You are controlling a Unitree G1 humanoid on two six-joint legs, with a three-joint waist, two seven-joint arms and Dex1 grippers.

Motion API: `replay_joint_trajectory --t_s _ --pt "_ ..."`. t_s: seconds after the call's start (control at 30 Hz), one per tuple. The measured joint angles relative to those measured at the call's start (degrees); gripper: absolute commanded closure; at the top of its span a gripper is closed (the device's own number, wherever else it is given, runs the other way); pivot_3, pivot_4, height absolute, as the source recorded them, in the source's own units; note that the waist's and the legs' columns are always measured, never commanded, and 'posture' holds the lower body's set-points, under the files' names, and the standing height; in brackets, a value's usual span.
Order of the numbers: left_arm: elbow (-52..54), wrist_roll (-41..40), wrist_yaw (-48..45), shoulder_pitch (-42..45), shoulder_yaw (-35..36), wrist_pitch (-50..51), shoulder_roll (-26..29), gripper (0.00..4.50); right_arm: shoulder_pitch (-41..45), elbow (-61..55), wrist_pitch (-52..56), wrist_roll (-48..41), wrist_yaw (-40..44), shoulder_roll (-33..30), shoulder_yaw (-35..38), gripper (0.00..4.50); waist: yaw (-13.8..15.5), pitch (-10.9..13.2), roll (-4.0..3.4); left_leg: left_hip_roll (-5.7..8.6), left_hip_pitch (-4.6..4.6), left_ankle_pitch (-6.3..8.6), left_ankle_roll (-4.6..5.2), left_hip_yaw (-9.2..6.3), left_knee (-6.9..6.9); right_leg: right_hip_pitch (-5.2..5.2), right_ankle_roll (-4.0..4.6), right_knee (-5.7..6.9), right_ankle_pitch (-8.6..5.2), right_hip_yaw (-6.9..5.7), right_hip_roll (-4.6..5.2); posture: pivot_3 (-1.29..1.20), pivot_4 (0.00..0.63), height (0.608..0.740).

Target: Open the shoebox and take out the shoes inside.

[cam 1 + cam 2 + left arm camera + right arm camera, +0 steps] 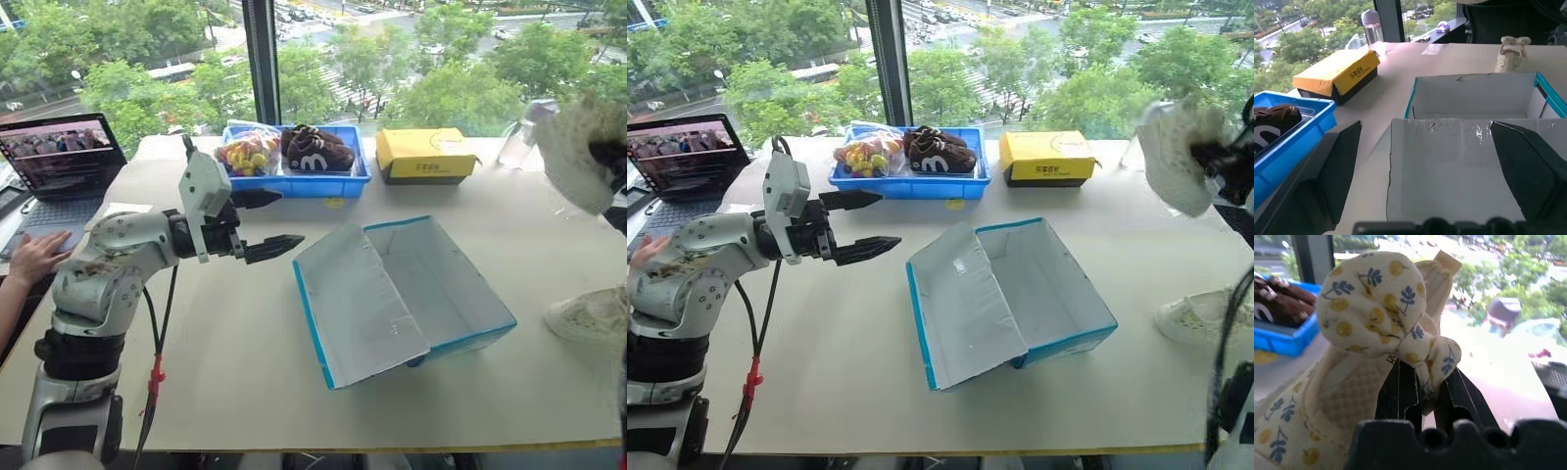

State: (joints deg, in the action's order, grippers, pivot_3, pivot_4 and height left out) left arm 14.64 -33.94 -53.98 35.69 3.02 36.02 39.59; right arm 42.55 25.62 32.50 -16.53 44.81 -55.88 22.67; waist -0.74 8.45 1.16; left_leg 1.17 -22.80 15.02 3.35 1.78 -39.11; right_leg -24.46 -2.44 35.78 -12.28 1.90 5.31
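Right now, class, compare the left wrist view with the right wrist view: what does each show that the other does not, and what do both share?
Only the left wrist view shows the open shoebox with its white lid laid back, the yellow box, one shoe standing on the table and the left tool wide open. Only the right wrist view shows the right tool shut on the other shoe. Both share the blue tray of dark brown shoes, and a bottle by the window.

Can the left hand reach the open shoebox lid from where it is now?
Probably yes. The left hand hovers open beside the shoebox, whose white lid lies toward it, and nothing stands on the table between them.
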Motion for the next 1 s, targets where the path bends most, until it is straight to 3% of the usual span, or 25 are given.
replay_joint_trajectory --t_s 0.17,0.33,0.4,0.73,0.77,1.0 --pt "-0.55 0.28 -0.68 0.87 -1.38 -0.72 -0.84 0.00 -2.82 1.45 -5.73 2.69 -1.07 6.17 -6.01 4.46 -1.58 0.00 -0.01 -0.01 0.41 0.00 0.00 0.18 0.06 0.15 -0.01 0.02 0.00 0.32 -0.09 0.00 0.150 0.740" --pt "-0.49 0.29 -0.69 0.90 -1.36 -0.63 0.05 0.00 -7.52 7.96 -15.08 8.94 -5.26 8.82 -11.36 4.46 -0.94 0.00 0.00 0.02 0.31 0.00 0.00 0.18 0.07 0.12 -0.05 0.11 0.02 0.29 -0.04 0.00 0.150 0.740" --pt "-0.46 0.29 -0.67 0.69 -0.98 -0.58 0.96 0.00 -8.17 10.94 -17.21 10.49 -6.65 8.95 -11.95 3.49 -0.73 0.01 -0.01 0.04 0.23 0.01 0.02 0.21 0.07 0.03 -0.07 0.08 0.03 0.33 -0.02 0.00 0.150 0.740" --pt "-0.13 0.26 -0.53 0.47 -0.75 -0.57 1.15 0.00 -9.14 6.68 -20.52 9.98 -3.83 8.80 -12.47 0.23 -0.57 0.01 -0.01 -0.02 0.31 0.01 0.02 0.21 0.08 0.12 -0.07 0.05 0.03 0.34 -0.08 0.00 0.150 0.740" --pt "-0.16 0.36 -0.44 0.38 -0.76 -0.66 1.10 0.00 -9.45 5.18 -19.49 9.24 -3.12 8.28 -12.40 0.03 -0.50 0.01 -0.02 -0.02 0.31 0.02 0.02 0.21 0.08 0.12 -0.07 0.04 0.03 0.33 -0.07 0.00 0.150 0.740" --pt "-4.57 7.13 4.96 -3.51 0.32 -7.63 -0.54 0.00 -15.17 -10.72 -8.27 4.97 0.00 -1.14 -6.29 0.03 0.14 0.00 -0.02 -0.03 0.31 0.04 0.07 0.20 0.18 0.11 -0.07 0.00 0.03 0.30 -0.05 0.00 0.150 0.740"
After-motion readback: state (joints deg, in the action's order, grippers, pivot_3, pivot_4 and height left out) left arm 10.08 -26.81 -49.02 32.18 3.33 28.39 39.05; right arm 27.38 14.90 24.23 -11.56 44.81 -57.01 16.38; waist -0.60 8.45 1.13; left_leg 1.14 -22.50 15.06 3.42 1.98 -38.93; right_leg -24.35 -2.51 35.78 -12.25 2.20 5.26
